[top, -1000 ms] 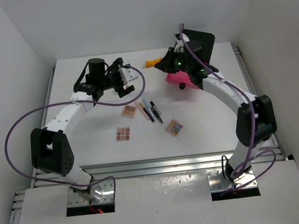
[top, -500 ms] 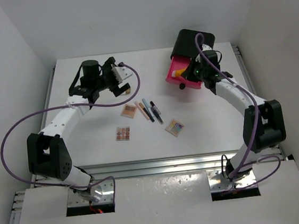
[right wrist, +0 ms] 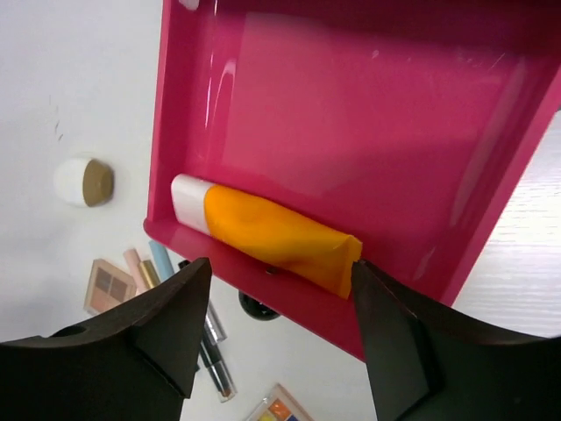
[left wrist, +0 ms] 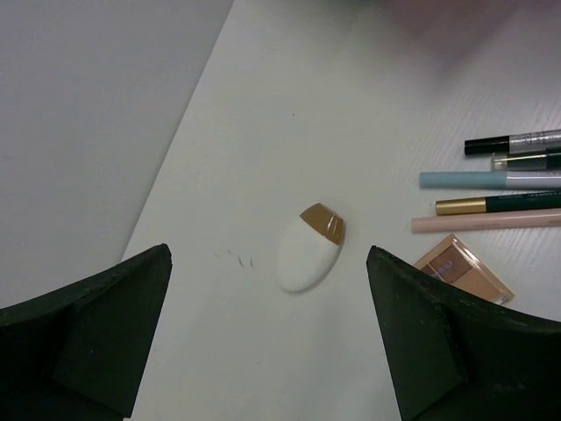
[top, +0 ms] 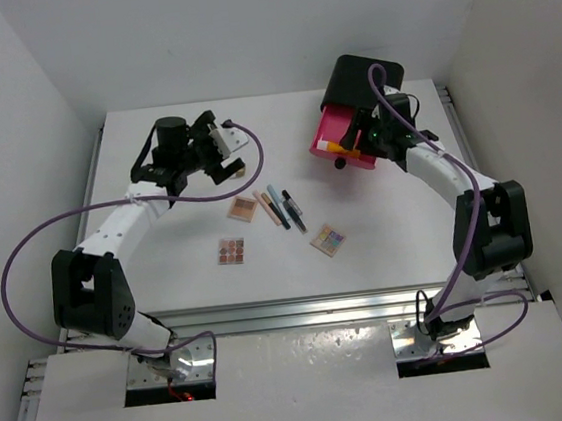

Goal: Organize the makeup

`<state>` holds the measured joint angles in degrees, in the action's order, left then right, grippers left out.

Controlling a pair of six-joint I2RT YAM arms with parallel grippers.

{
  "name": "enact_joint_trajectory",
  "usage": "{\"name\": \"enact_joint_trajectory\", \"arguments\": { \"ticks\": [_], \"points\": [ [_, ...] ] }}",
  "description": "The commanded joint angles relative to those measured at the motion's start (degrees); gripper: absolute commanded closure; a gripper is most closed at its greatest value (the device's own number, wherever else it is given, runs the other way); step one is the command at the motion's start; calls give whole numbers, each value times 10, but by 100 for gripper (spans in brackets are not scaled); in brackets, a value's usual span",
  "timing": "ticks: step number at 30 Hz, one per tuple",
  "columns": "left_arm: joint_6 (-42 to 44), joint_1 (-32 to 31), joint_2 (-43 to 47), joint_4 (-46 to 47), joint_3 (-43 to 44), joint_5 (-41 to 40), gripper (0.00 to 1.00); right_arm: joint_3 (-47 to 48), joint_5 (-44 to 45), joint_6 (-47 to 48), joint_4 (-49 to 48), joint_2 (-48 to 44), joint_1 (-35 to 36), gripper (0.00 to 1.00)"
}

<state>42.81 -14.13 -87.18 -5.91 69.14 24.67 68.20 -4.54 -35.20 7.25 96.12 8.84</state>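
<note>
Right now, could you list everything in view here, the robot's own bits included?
black box: one, black, far right of the table.
pink drawer: one, pulled out of the box.
orange tube: one, white cap, lying in the drawer.
oval compact: one, white with gold end, below the left gripper.
makeup pencils: five seem to show, beige, teal, dark, side by side mid-table.
eyeshadow palettes: three, square, mid-table near the pencils.
table: one, white.
left gripper: black, open, above the compact.
right gripper: black, open, above the tube.
</note>
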Motion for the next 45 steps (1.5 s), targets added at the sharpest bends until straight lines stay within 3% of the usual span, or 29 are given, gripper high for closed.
{"name": "enact_joint_trajectory", "arguments": {
  "ticks": [1, 5, 11, 15, 17, 22, 28, 35, 41, 44, 45],
  "points": [
    [-13, 2, 4, 18, 12, -22, 0, 48, 31, 38, 36, -20, -4, 34],
    [-19, 9, -35, 18, 46, -51, 0, 88, 44, 83, 77, -30, -2, 24],
    [74, 14, -172, -145, 164, -24, 4, 117, 50, 145, 108, -52, -3, 18],
    [113, 38, -347, -340, 416, 7, 6, 127, -5, 192, 119, -69, -4, 15],
    [147, 45, -394, -382, 457, 38, 4, 129, -36, 210, 132, -71, -3, 13],
    [211, 51, -418, -389, 463, 33, 1, 118, -60, 226, 152, -87, -6, 11],
    [239, 57, -454, -462, 505, 57, 1, 98, -87, 221, 160, -97, -7, 11],
    [192, 57, -530, -446, 553, 64, 1, 81, -101, 214, 167, -110, -7, 11],
    [192, 57, -541, -423, 535, 46, 1, 56, -93, 208, 178, -135, -5, 11],
    [210, 57, -541, -423, 514, 31, 18, 47, -88, 203, 168, -140, -7, 12],
    [217, 57, -541, -423, 506, 31, 31, 47, -88, 199, 164, -139, -7, 12]
  ]
}}
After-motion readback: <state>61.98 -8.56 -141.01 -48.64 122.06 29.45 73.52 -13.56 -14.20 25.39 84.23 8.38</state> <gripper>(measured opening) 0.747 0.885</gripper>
